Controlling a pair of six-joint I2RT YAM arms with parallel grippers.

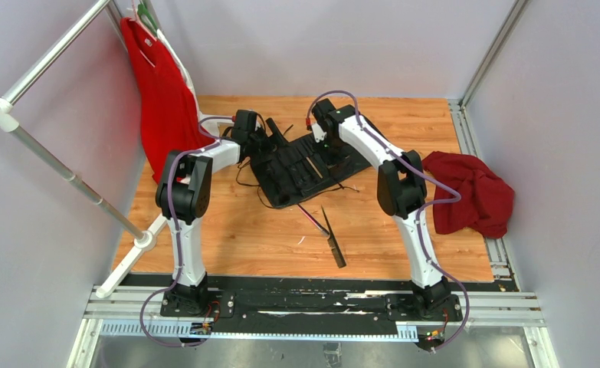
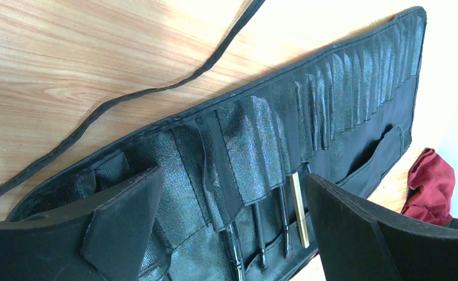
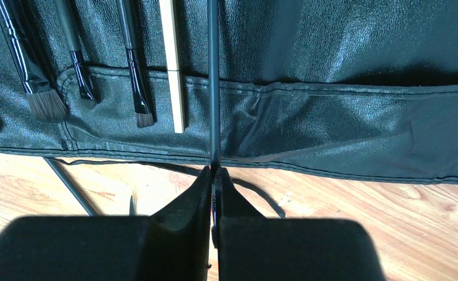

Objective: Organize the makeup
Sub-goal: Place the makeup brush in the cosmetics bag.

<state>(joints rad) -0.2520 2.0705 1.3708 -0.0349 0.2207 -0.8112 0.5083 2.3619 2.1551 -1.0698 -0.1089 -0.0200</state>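
The black slotted roll point(image 1: 304, 165) lies open at the middle of the table. Several makeup brushes sit in its slots: black ones point(image 3: 134, 70) and a tan one point(image 3: 172, 70), which also shows in the left wrist view point(image 2: 298, 205). My right gripper point(image 3: 214, 171) is shut on a thin black brush point(image 3: 213, 88) whose shaft lies up across the roll beside the tan one. In the top view it point(image 1: 326, 146) is just right of the roll's middle. My left gripper point(image 2: 233, 175) is open and empty, its fingers straddling the slot row point(image 2: 285, 129); it point(image 1: 264, 146) is at the roll's left end.
Loose brushes point(image 1: 331, 238) lie on the wood just in front of the roll, one with a pink shaft point(image 1: 309, 215). The roll's cords point(image 2: 127, 96) trail over the table. A dark red cloth point(image 1: 473, 192) lies at the right. A red garment point(image 1: 162, 100) hangs from a rack at the left.
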